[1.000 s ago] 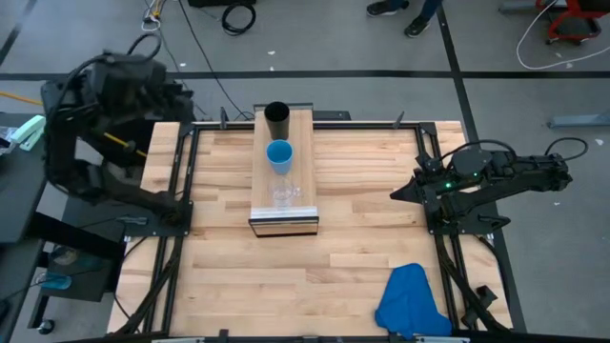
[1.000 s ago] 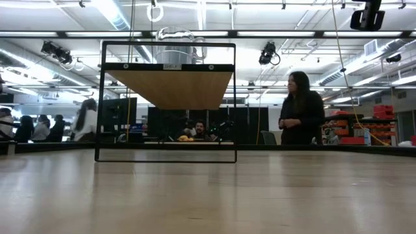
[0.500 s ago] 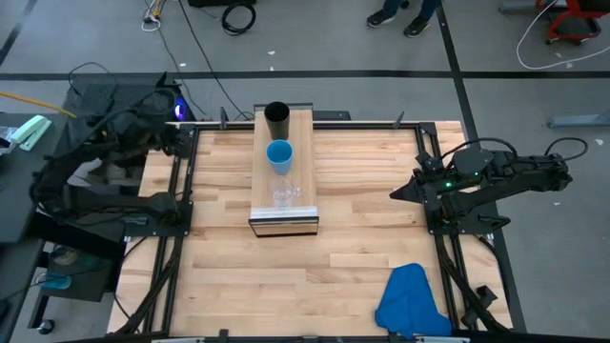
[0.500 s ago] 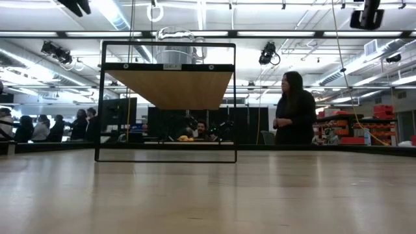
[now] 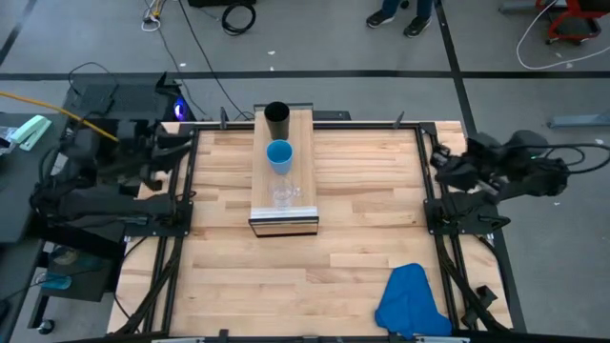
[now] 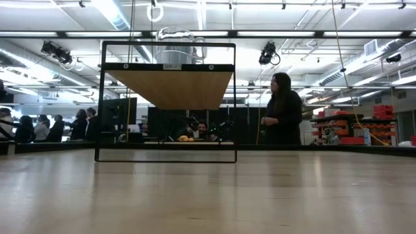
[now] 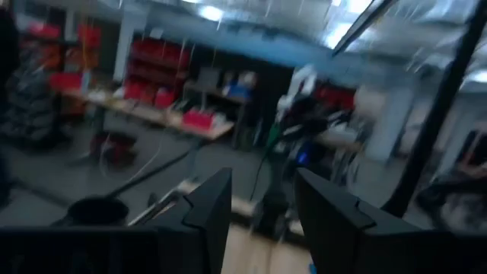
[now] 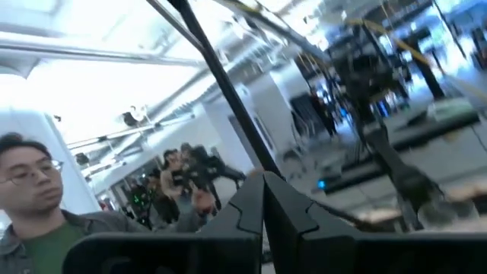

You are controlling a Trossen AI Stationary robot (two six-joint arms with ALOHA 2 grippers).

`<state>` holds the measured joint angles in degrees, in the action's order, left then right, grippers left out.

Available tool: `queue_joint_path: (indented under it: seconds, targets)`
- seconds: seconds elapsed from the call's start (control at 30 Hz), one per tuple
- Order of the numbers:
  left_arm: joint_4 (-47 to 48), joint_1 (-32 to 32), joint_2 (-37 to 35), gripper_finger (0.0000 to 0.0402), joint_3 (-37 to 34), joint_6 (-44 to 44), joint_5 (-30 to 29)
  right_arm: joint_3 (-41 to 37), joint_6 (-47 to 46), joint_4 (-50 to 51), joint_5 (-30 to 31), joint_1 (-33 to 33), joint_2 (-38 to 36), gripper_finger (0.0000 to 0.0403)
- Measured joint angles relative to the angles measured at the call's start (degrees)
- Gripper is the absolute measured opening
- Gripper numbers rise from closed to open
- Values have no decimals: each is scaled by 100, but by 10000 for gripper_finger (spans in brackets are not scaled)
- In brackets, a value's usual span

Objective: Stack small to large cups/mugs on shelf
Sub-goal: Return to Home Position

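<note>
Slatted wooden tabletop (image 5: 362,238) fills the overhead view, framed in black rails on a grey floor. At its left edge the left arm rests outside the rails, and the left gripper (image 5: 183,145) points in toward the table. In that arm's wrist view the left gripper (image 7: 262,217) is released, its two dark fingers (image 7: 209,205) parted with nothing between them

Near the table's middle, toward the far side, stands the long narrow light-wood shelf (image 5: 303,143) with its silvery-white front edge facing the near side. Three vessels stand on it in one line: the tall black cylindrical cup (image 5: 276,119) at the far end, the bright-blue plastic cup (image 5: 279,154) just beside it, and the small clear glass mug (image 5: 283,195) nearest the front edge. From table height the mug (image 6: 174,45) shows upright on top of the shelf (image 6: 169,88), and a person (image 6: 279,117) stands in the room behind

At the right edge the right arm sits folded; the right gripper (image 5: 441,162) is clenched on nothing, its fingers (image 8: 251,209) pressed together. A crumpled blue cloth (image 5: 410,300) lies at the near right corner
</note>
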<state>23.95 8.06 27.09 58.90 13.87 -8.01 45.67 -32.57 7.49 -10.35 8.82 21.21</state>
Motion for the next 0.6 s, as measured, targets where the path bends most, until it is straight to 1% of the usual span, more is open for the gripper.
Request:
queue_joint_path:
  seconds: [0.1, 0.2, 0.3, 0.43, 0.6]
  targets:
    - [-349, -71, -545, 154, -463, 5, 44, 0, 137, -30, -30, -2, -307, 16]
    - [-594, -71, -1048, 157, -848, 47, 59, 0, 230, -217, -357, -1, -476, 16]
    - [-643, -71, -1487, 155, -1186, 46, 52, 0, 286, -344, -676, -2, -646, 16]
    - [-720, -71, -2009, 149, -1538, 70, 28, -1, 386, -350, -699, 0, -989, 16]
    - [-751, -69, -2455, 154, -1871, 241, 16, -7, 550, -365, -713, -2, -1493, 16]
